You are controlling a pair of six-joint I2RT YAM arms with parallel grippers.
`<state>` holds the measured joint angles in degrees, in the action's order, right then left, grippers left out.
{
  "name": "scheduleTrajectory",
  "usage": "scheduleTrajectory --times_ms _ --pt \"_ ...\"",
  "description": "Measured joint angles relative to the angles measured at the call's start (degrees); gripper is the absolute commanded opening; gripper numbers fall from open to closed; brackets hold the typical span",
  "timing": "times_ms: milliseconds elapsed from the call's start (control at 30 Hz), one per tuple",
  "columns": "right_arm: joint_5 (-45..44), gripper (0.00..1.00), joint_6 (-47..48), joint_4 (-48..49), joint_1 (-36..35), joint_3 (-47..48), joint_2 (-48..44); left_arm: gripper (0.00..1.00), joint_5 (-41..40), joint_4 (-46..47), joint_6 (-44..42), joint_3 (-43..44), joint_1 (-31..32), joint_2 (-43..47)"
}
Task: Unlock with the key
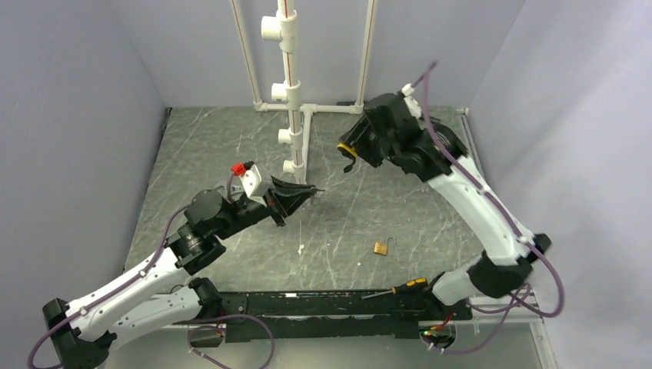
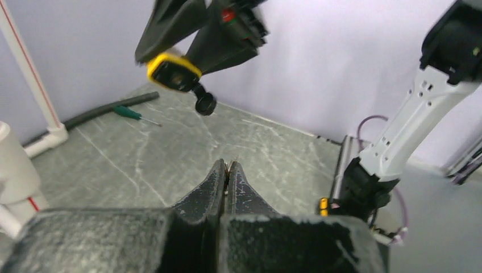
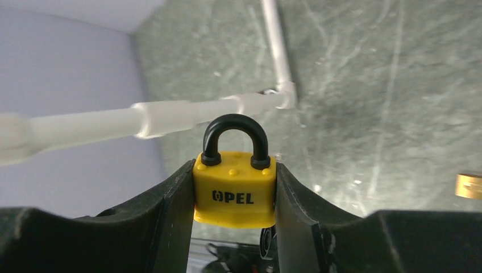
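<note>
My right gripper (image 1: 350,147) is shut on the yellow-and-black padlock (image 1: 347,146) and holds it in the air near the white pipe frame. In the right wrist view the padlock (image 3: 235,190) sits between the fingers (image 3: 170,199) with its black shackle pointing away, closed. My left gripper (image 1: 311,190) is shut, held above the table left of and below the padlock, apart from it. A thin sliver of the silver-grey key (image 2: 229,165) shows between its fingertips (image 2: 215,176). The left wrist view shows the padlock (image 2: 172,71) up ahead, with a black round cap hanging from it.
A white PVC pipe frame (image 1: 291,92) stands at the back middle. A small brass padlock (image 1: 381,247) lies on the table in front. A black-and-yellow screwdriver (image 1: 401,288) lies by the near edge. A green-handled tool (image 2: 132,114) lies by the back wall.
</note>
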<state>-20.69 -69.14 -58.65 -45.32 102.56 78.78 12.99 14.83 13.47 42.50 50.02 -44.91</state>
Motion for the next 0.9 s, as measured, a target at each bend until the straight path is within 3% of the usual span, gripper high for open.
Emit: scheduleTrajectory --times_ms 100,267,600,733,900 --pt "2.36 0.00 3.58 -7.72 1.99 6.60 8.04 0.00 0.00 -2.56 -8.44 0.76 0.79 0.33" --pt "8.68 0.00 5.90 -16.35 1.95 4.55 13.11 0.00 -1.70 -11.13 -21.62 5.42 4.55 -3.04" --pt "28.20 0.00 4.61 -14.88 3.04 -8.17 11.28 0.00 -9.92 -22.64 -44.04 6.40 18.21 -3.50" --pt "33.99 0.00 3.63 -13.57 3.78 -14.73 11.08 0.00 -13.16 -23.69 -48.76 6.34 22.12 -3.48" --pt "37.22 0.00 2.27 -11.63 3.89 -16.37 10.34 0.00 -19.47 -22.99 -54.34 6.32 27.21 -5.75"
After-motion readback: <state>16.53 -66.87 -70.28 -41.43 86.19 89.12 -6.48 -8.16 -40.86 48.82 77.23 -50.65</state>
